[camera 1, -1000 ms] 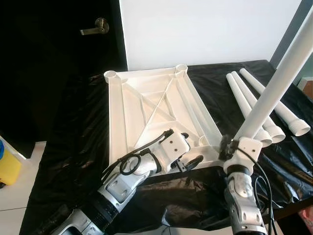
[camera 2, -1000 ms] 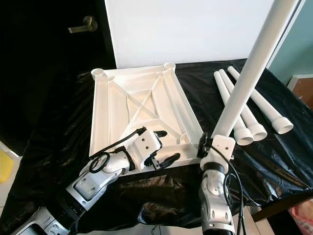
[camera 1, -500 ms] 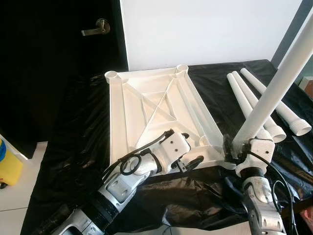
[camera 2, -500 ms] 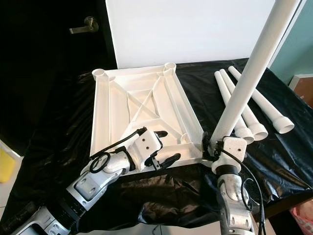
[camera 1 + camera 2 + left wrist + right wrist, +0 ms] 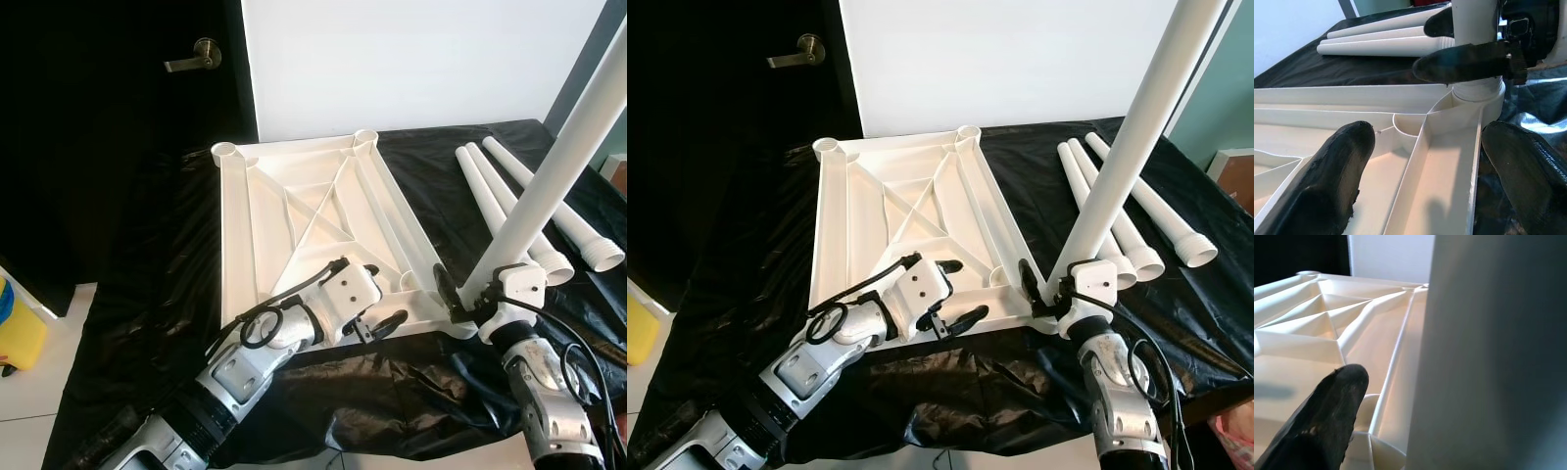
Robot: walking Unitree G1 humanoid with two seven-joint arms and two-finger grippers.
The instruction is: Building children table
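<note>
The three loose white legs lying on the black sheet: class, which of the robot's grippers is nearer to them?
Right. The right gripper, open around the upright leg, is beside the loose legs; the left gripper hovers above the tabletop's near edge, farther off.

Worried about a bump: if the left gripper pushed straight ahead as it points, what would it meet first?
Probably the upright leg in the tabletop's corner socket, between the right gripper's open fingers; the left gripper points there, though depth is unclear.

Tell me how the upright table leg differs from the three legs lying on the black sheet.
The upright leg stands tilted up from the tabletop's near right corner socket, with the right gripper open around it. The three spare legs lie flat, side by side, untouched, on the black sheet. All four are plain white tubes.
</note>
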